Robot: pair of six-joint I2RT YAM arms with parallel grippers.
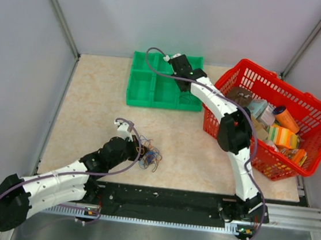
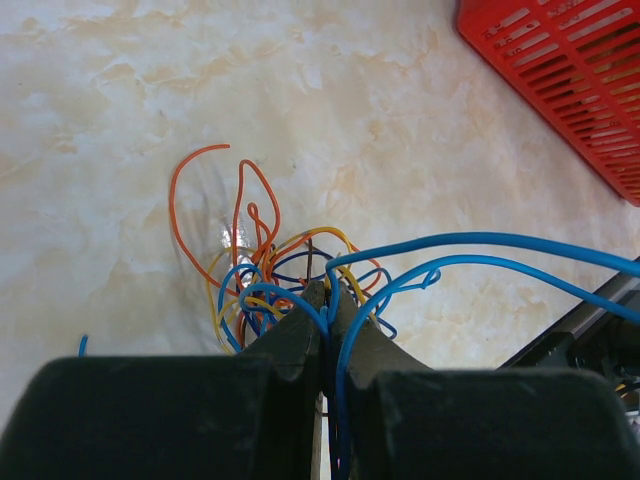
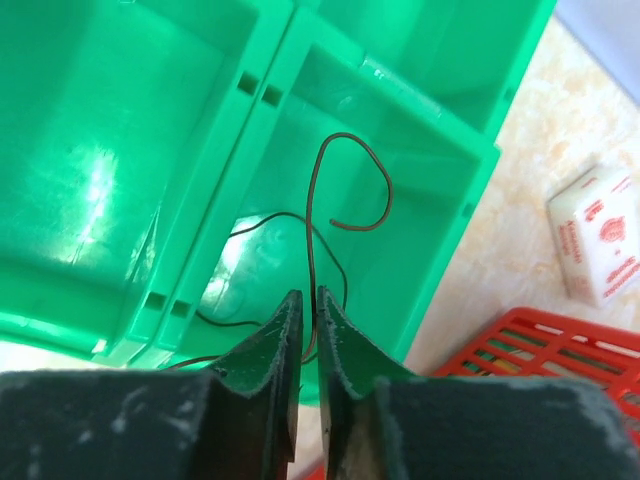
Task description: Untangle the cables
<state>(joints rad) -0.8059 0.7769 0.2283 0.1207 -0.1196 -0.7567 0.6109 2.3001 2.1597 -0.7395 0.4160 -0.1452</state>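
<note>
The cables (image 1: 150, 156) lie as a small tangle of thin blue, orange and yellow strands on the table in front of the left arm. My left gripper (image 2: 328, 296) is shut on blue strands (image 2: 480, 240) at the near edge of the tangle (image 2: 265, 265); two long blue loops run off to the right. In the top view the left gripper (image 1: 140, 151) touches the tangle. My right gripper (image 1: 183, 83) hangs over the green tray (image 1: 141, 89). In its wrist view the right gripper (image 3: 308, 297) is shut on a single brown strand (image 3: 313, 200) that curls up over a tray compartment.
A thin dark strand (image 3: 255, 220) lies on the floor of the green tray (image 3: 430, 230). A red basket (image 1: 244, 69) full of packets stands at the right, its rim (image 2: 570, 70) near the green tray's right side. A white box (image 3: 598, 240) lies beside the tray.
</note>
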